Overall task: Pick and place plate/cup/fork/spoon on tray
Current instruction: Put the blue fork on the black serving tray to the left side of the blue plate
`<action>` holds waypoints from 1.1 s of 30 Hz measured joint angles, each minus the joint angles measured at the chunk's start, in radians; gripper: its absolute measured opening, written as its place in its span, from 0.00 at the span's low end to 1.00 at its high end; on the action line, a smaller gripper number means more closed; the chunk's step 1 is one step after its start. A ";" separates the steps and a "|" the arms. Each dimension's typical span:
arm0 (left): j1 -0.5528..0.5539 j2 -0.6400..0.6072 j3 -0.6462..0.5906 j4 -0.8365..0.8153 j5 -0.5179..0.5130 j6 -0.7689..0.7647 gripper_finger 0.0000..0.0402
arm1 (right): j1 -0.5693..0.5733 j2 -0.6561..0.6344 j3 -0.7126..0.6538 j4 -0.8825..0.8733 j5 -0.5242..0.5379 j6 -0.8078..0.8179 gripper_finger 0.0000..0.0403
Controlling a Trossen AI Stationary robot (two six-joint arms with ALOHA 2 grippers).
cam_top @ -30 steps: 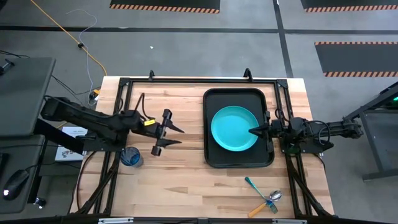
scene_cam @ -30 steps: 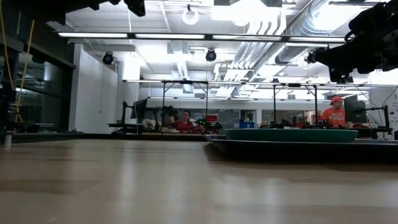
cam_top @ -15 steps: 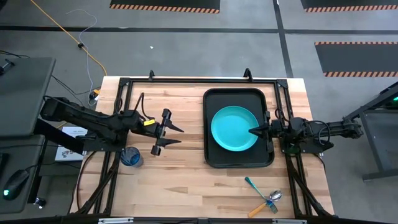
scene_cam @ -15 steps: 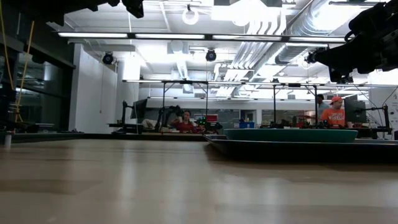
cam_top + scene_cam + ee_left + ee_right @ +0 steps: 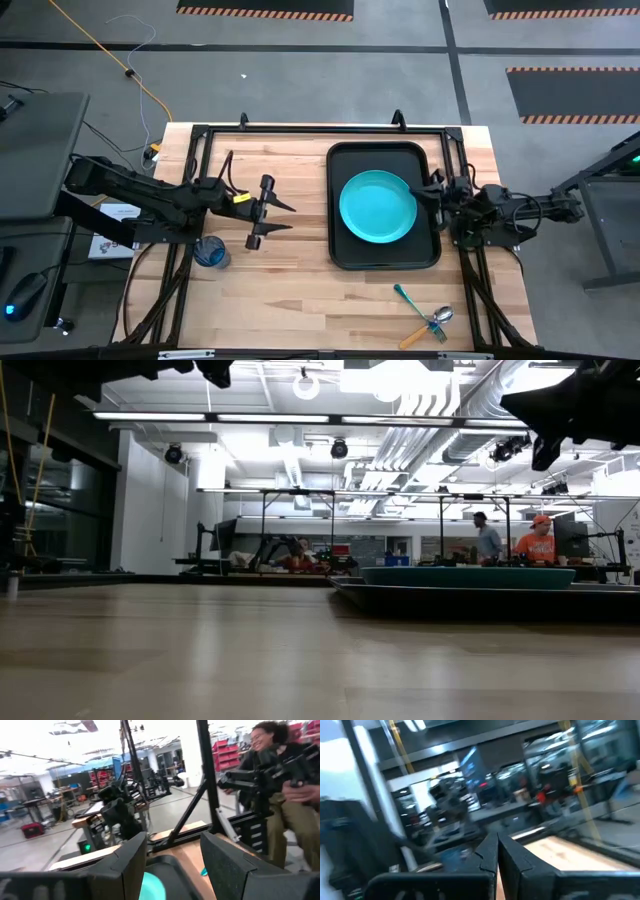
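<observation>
The turquoise plate point(image 5: 377, 207) lies flat in the black tray point(image 5: 380, 160) at the table's right half; both also show in the low view, the plate point(image 5: 465, 577) on the tray point(image 5: 480, 598). The dark-blue cup point(image 5: 210, 252) stands upright at the table's left edge. My left gripper point(image 5: 291, 217) is open and empty, hovering above the bare wood between cup and tray. My right gripper point(image 5: 414, 187) is shut and empty, raised above the tray's right rim, beside the plate's right edge.
A teal-handled utensil point(image 5: 405, 297) and an orange-handled one point(image 5: 415, 335) lie together on the wood near the table's near right corner. A black frame point(image 5: 300, 128) runs around the table's far edge. People show in the room beyond point(image 5: 540, 540).
My right gripper has drawn back from over the plate's right rim toward the table's right edge, a little toward the far edge, and has risen. It stays shut. The plate has stayed in the tray.
</observation>
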 joint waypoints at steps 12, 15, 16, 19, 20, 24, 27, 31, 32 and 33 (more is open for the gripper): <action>0.000 0.000 0.000 0.005 -0.131 -0.008 0.44 | -0.001 0.126 0.093 -0.104 -0.090 0.243 0.18; 0.000 0.000 0.000 0.015 -0.131 -0.018 0.44 | 0.015 0.242 0.210 -0.261 -0.198 0.326 0.30; 0.000 0.000 0.000 0.014 -0.131 -0.017 0.44 | 0.027 0.286 0.254 -0.321 -0.242 0.360 0.33; 0.000 0.000 0.000 0.014 -0.131 -0.017 0.44 | 0.092 0.444 0.384 -0.519 -0.344 0.504 0.39; 0.000 0.000 0.000 0.014 -0.131 -0.017 0.44 | 0.123 0.497 0.419 -0.584 -0.364 0.561 0.40; 0.000 0.000 0.000 0.013 -0.131 -0.017 0.44 | 0.291 0.708 0.519 -0.740 -0.387 0.828 0.40; 0.000 0.000 0.000 0.013 -0.131 -0.017 0.44 | 0.450 0.849 0.570 -0.735 -0.399 1.030 0.40; 0.000 0.000 0.000 0.012 -0.130 -0.017 0.44 | 0.659 1.026 0.662 -0.735 -0.332 1.275 0.40; -0.001 0.000 0.000 0.012 -0.130 -0.017 0.44 | 0.702 1.069 0.686 -0.735 -0.308 1.333 0.40; -0.002 0.000 0.000 0.012 -0.130 -0.017 0.44 | 0.739 1.113 0.713 -0.738 -0.281 1.390 0.40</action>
